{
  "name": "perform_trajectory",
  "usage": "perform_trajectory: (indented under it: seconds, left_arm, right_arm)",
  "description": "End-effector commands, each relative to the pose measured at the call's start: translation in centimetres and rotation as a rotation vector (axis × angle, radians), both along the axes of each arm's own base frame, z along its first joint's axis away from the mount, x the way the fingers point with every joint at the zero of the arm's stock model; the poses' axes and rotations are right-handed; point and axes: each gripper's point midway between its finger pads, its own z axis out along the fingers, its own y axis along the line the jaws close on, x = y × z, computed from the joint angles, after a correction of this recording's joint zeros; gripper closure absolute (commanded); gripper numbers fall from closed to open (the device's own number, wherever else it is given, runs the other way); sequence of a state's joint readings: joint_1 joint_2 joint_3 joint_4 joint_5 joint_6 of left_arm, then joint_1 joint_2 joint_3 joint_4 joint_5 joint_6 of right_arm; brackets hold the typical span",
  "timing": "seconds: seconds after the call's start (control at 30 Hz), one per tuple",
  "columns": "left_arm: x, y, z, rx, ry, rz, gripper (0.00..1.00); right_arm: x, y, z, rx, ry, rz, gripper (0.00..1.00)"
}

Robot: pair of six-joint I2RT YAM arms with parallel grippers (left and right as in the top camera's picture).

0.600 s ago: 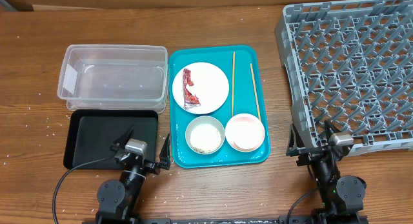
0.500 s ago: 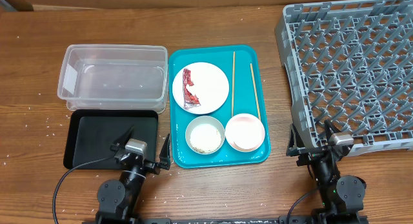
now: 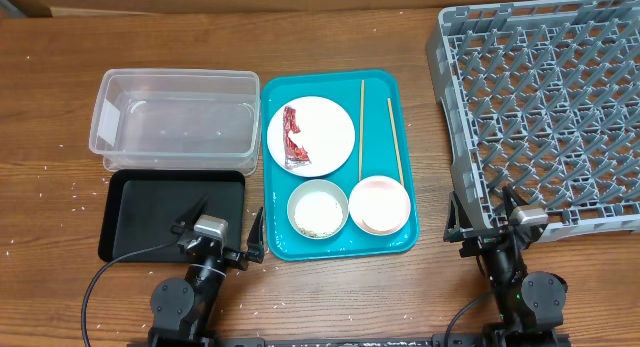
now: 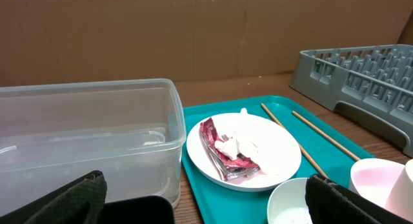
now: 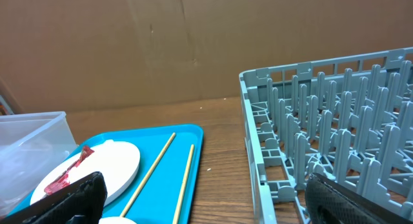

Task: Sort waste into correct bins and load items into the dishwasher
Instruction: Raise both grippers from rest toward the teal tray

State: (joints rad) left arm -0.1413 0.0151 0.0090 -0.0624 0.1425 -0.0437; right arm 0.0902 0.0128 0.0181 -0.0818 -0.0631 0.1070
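Both tools gape wide and empty at the near bench [image 3: 60,107] edge, the left tool [image 3: 229,214] by the black tray [image 3: 150,202] and the right tool [image 3: 480,211] by the rack [image 3: 560,107]. The wrapper [image 3: 293,139] lies with tissue [image 4: 242,143] on the plate [image 3: 328,117], in the teal tray [image 3: 380,82]. It looks light, soft and crinkly. A pinch across its bunched middle suits, clear of the slick, breakable plate.

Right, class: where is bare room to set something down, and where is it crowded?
Free: wood behind clear tub and teal tray; wood left of tub and black tray; wood in front of teal tray. Crowded: teal tray, holding plate, bowls, chopsticks.
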Motion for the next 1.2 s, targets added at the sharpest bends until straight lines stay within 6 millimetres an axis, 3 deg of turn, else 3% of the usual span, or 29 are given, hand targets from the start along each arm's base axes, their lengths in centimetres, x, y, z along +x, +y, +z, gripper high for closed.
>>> perform_trajectory:
  seconds: [0.0, 0.1, 0.2, 0.4, 0.5, 0.6, 0.7, 0.8, 0.97, 1.07, 1.17]
  left_arm:
    - [0.1, 0.3, -0.1, 0.021, -0.008, 0.013, 0.00]
    - [0.2, 0.9, 0.0, 0.046, -0.017, 0.049, 0.00]
    - [0.6, 3.6, -0.2, 0.106, -0.016, 0.202, 0.00]
    - [0.6, 3.6, 0.0, 0.108, -0.024, 0.204, 0.00]
    - [0.3, 0.9, 1.1, 0.001, -0.050, 0.049, 0.00]
    - [-0.9, -2.5, 0.9, -0.071, -0.018, -0.157, 0.00]
    - [-1.9, -4.2, 1.0, -0.079, -0.015, -0.269, 0.00]
    - [-2.2, -4.6, 3.6, -0.083, -0.124, -0.300, 0.00]
    - [-3.4, -4.2, 9.7, -0.094, -0.323, -0.294, 0.00]
    - [-4.2, -3.7, 13.8, -0.106, -0.317, -0.272, 0.00]
    - [-3.7, -3.0, 15.8, -0.127, -0.229, -0.222, 0.00]
  right_arm:
    - [0.0, -0.2, -0.1, -0.003, -0.006, -0.006, 0.00]
    - [0.0, -0.2, -0.1, -0.003, -0.006, -0.006, 0.00]
    - [0.0, -0.2, -0.1, -0.003, -0.006, -0.006, 0.00]
    - [0.0, -0.2, -0.1, -0.003, -0.006, -0.006, 0.00]
    - [0.0, -0.1, -0.1, -0.002, -0.008, -0.005, 0.00]
    - [-0.2, 0.8, 0.0, 0.032, -0.004, 0.051, 0.00]
    - [-0.2, 0.9, 0.2, 0.048, -0.011, 0.054, 0.00]
    - [-0.5, 1.6, 1.7, 0.050, -0.056, 0.101, 0.00]
    - [-2.0, 2.2, 6.7, 0.058, -0.110, 0.146, 0.00]
    - [-3.3, 2.4, 11.0, 0.056, -0.050, 0.160, 0.00]
    - [-3.3, 2.4, 12.9, 0.055, 0.056, 0.157, 0.00]
